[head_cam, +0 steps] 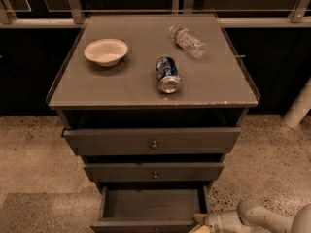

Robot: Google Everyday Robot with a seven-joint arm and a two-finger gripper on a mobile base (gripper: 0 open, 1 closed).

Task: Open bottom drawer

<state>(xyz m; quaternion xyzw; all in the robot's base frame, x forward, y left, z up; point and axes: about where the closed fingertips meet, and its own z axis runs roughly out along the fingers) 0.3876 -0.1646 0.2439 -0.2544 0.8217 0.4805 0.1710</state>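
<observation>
Our gripper [201, 222] sits by the right corner of the drawer [146, 225], the lowest of 3 and pulled out, and we cannot tell its grip, so it could slip off.

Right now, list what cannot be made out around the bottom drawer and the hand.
The bottom drawer: front and knob cut off by the camera view's lower edge.
The hand, at the drawer's front right corner: partly cut off by the same edge; contact with the drawer unclear.
</observation>
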